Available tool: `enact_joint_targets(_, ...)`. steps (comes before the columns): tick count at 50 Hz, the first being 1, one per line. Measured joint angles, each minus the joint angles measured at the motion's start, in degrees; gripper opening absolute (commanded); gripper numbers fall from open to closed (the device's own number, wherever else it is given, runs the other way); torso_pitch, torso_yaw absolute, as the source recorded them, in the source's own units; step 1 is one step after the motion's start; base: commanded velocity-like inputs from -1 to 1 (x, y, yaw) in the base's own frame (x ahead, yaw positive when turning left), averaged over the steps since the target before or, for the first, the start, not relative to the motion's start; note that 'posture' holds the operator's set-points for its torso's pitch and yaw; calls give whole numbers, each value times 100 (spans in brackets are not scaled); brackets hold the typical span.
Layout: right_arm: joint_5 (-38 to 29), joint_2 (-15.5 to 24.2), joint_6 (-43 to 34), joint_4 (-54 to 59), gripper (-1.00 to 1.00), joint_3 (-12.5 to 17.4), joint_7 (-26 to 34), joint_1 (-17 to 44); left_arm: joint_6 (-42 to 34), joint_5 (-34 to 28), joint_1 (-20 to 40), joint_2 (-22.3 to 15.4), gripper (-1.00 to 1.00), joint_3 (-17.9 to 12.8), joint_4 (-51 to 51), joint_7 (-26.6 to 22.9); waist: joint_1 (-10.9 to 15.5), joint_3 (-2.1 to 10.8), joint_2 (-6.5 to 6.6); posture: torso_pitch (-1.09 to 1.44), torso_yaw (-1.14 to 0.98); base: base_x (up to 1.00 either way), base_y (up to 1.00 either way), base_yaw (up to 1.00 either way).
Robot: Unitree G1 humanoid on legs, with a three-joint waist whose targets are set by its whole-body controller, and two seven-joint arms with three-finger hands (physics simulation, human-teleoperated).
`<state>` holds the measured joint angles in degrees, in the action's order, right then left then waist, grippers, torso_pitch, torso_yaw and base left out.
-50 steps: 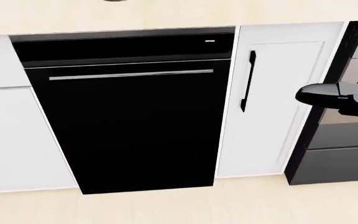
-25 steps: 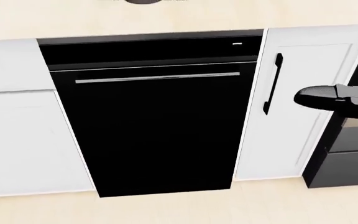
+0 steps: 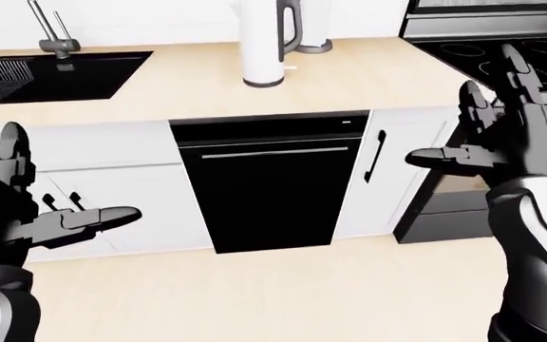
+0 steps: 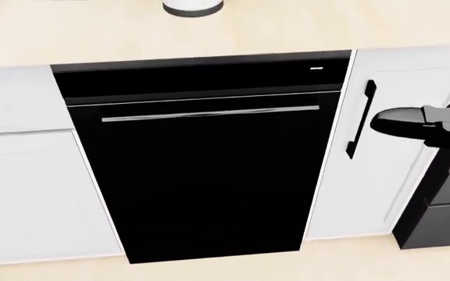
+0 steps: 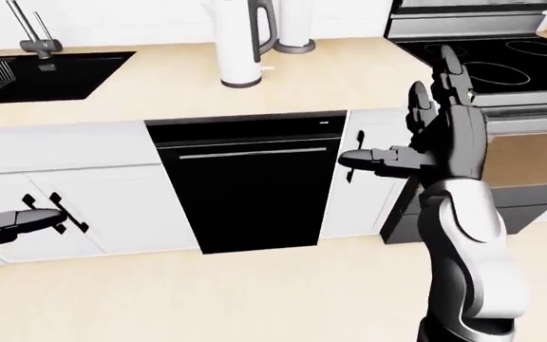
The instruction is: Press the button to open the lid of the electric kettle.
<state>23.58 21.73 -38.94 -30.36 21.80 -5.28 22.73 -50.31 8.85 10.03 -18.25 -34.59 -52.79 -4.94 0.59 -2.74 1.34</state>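
While both hands (image 3: pixel 516 135) spread | electric kettle (image 3: pixel 266 43) label unreadable

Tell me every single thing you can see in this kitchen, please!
electric kettle: one, white with a dark handle, on the counter near the left-eye view's top
counter: one, pale wood
sink: one, black, top left
faucet: one, grey, above the sink
dishwasher: one, black with a silver bar handle, under the counter
cabinets: white, either side of the dishwasher
stove: one, black top, right
floor: pale wood
left hand: one, black, open, lower left
right hand: one, black, open, right
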Motion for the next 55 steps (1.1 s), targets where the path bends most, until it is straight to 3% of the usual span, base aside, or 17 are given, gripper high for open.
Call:
enact_joint_targets(5, 0, 19, 77, -93, 100, 6, 3, 46, 44, 2, 13, -13, 100, 13, -25, -8, 53, 42, -448, 0, 0, 26, 4, 0)
enact_joint_targets(6, -3, 30, 85, -65, 100, 28, 4, 21, 47, 12, 4, 46, 100, 47, -34, -17, -3, 25, -382, 0, 0, 27, 5, 0)
enact_joint_targets(8, -17, 15, 25, -5, 100, 78, -25, -41, 11, 49, -26, 68, 100, 117, 2, -53, -71, -26, -404, 0, 0, 26, 5, 0)
enact_joint_targets(11, -28, 33, -51, -5, 100, 97, -59, -23, -39, 80, -19, 47, 100, 83, 18, -77, -105, 14, -355, 0, 0, 25, 5, 0)
enact_joint_targets(15, 3, 47, -18, -125, 100, 94, -50, 19, 12, 68, 4, 22, 100, 18, -87, -52, -138, -38, -57, 0, 0, 26, 6, 0)
enact_joint_targets(18, 7, 55, 2, -113, 100, 74, -39, 38, 30, 79, 15, 13, 100, 28, -107, -52, -158, 27, 249, 0, 0, 26, 17, 0)
enact_joint_targets(24, 67, -11, -119, -49, 100, -60, 3, -9, -99, 50, -25, 1, 100, -65, -1, -18, -1, 4, 130, 0, 0, 26, 20, 0)
enact_joint_targets(28, 60, 41, -94, -146, 100, 47, -35, 58, -55, 64, 19, -32, 100, -45, -108, -18, 22, -9, -123, 0, 0, 25, 20, 0)
enact_joint_targets(31, 60, 62, -37, -203, 100, 56, -44, 87, -34, 72, 45, -51, 100, -41, -140, -23, 32, 17, -397, 0, 0, 26, 20, 0)
enact_joint_targets(33, 55, 55, -35, -161, 100, 96, -53, 31, -61, 93, 6, 24, 100, 37, -137, -43, -56, -47, -295, 0, 0, 26, 20, 0)
enact_joint_targets(35, 32, 39, -95, -60, 100, 101, -79, -29, -123, 126, 5, 15, 100, 85, -71, -77, -105, -14, -391, 0, 0, 26, 20, 0)
enact_joint_targets(37, 23, 56, -142, -44, 100, 94, -93, 2, -148, 126, 24, -5, 100, 52, -67, -78, -117, 42, -376, 0, 0, 26, 20, 0)
enact_joint_targets(41, 48, 80, -78, -182, 100, 116, -87, 66, -112, 108, 71, -36, 100, -16, -184, -47, -159, -2, -87, 0, 0, 26, 20, 0)
enact_joint_targets(44, 72, 101, -80, -173, 100, 119, -92, 104, -133, 139, 123, -80, 100, -38, -229, -45, -181, 46, 273, 0, 0, 26, 20, 0)
enact_joint_targets(47, 137, 29, -150, -128, 100, -9, -76, 66, -213, 134, 78, -82, 100, -118, -116, -14, -53, -27, 247, 0, 0, 26, 20, 0)
enact_joint_targets(49, 186, 66, -203, -67, 100, -17, -56, 68, -300, 142, 99, -110, 100, -158, -99, 5, -15, 2, 214, 0, 0, 26, 20, 0)
enact_joint_targets(55, 265, 279, -148, -104, 100, 239, -122, 203, -388, 290, 239, -293, 100, -350, -281, 29, 41, 4, -173, 0, 0, 26, 20, 0)
